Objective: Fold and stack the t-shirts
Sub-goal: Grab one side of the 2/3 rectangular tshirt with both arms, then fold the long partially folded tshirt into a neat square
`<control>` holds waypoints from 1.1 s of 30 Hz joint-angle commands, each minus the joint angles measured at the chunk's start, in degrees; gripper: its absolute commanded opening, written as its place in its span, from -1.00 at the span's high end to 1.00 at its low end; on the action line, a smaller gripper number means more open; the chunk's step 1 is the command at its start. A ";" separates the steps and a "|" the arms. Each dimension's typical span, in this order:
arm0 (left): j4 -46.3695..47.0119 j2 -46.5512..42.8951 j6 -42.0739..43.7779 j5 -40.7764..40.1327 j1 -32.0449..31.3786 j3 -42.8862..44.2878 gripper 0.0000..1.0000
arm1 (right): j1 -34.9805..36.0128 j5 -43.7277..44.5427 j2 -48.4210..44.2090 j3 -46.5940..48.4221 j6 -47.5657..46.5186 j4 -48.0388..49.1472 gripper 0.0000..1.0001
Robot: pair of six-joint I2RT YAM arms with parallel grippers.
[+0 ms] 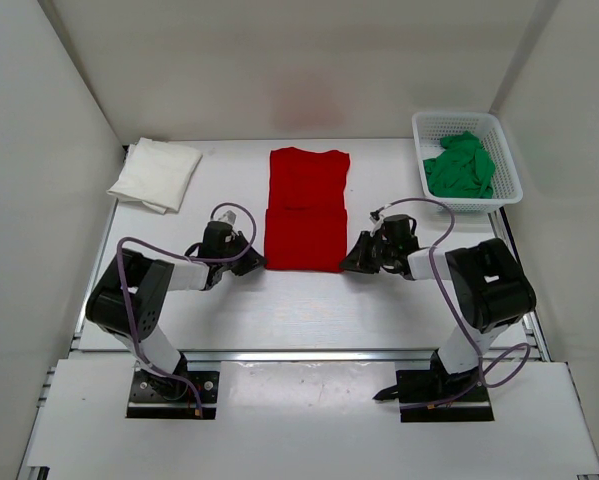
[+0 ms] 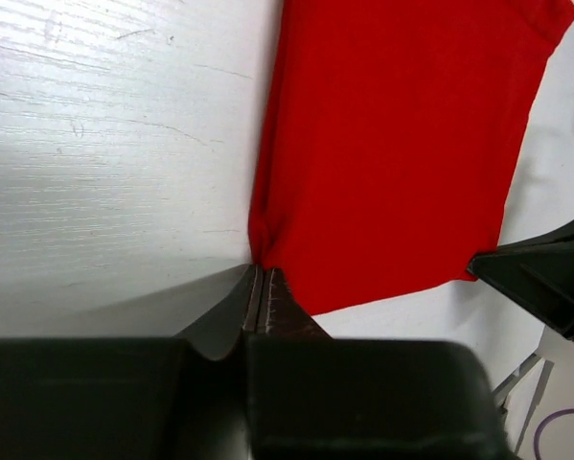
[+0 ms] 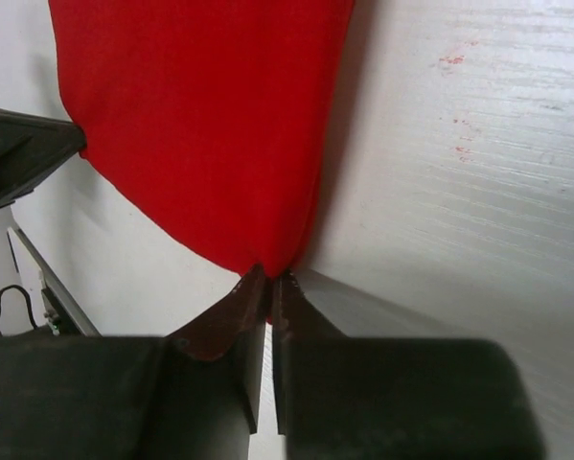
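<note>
The red t-shirt [image 1: 307, 205] lies flat mid-table, folded into a long strip with its near part doubled over. My left gripper [image 1: 256, 262] is shut on the shirt's near left corner; in the left wrist view the closed fingertips [image 2: 261, 275] pinch the red cloth [image 2: 401, 144]. My right gripper [image 1: 351, 262] is shut on the near right corner, where a bit of red cloth [image 3: 200, 125] sits between its tips [image 3: 272, 280]. The white t-shirt [image 1: 156, 172] lies folded at the back left. The green t-shirt [image 1: 460, 165] is bunched inside the basket.
A white lattice basket [image 1: 466, 117] stands at the back right corner. White walls close in the table on the left, back and right. Purple cables [image 1: 431, 215] loop over both arms. A metal rail [image 1: 309, 353] runs along the table's near edge.
</note>
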 commanded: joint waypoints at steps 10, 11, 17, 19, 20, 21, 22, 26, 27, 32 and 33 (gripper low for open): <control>-12.52 -18.04 2.15 2.35 0.21 -7.62 1.00 | 5.43 7.57 -16.08 -10.71 -0.35 -4.84 1.00; -13.94 -20.17 3.12 2.78 -0.40 -9.55 1.00 | 6.92 9.58 -19.83 -13.08 -0.43 -7.02 0.98; -36.70 -48.02 4.55 -3.70 -7.87 -14.75 1.00 | 22.38 19.51 -38.57 -18.65 5.88 -20.82 1.00; -43.54 -56.45 2.87 -4.15 -10.68 -12.57 1.00 | 23.72 21.64 -44.19 -16.81 6.68 -24.78 1.00; -45.23 -57.18 2.60 -3.98 -10.69 -11.34 1.00 | 22.68 21.21 -44.91 -14.71 6.08 -26.28 1.00; -45.25 -57.10 2.51 -3.72 -10.77 -9.06 1.00 | 22.23 20.51 -45.61 -11.73 4.68 -27.43 1.00; -44.03 -55.97 2.60 -3.28 -10.60 -6.43 1.00 | 20.84 20.15 -45.62 -10.22 4.05 -28.83 0.99; -36.23 -47.55 3.65 -0.91 -8.32 2.28 1.00 | 13.20 16.38 -38.87 2.59 -3.58 -30.69 1.00; -33.58 -44.04 4.09 0.75 -6.31 3.25 1.00 | 10.22 14.98 -37.37 5.58 -5.16 -29.73 1.00; -24.96 -27.88 4.27 3.58 2.31 13.52 1.00 | 2.30 9.26 -20.17 19.99 -8.69 -27.00 1.00; -23.99 -23.83 4.70 2.54 2.93 16.77 1.00 | 0.54 8.21 -15.60 23.68 -9.04 -26.82 1.00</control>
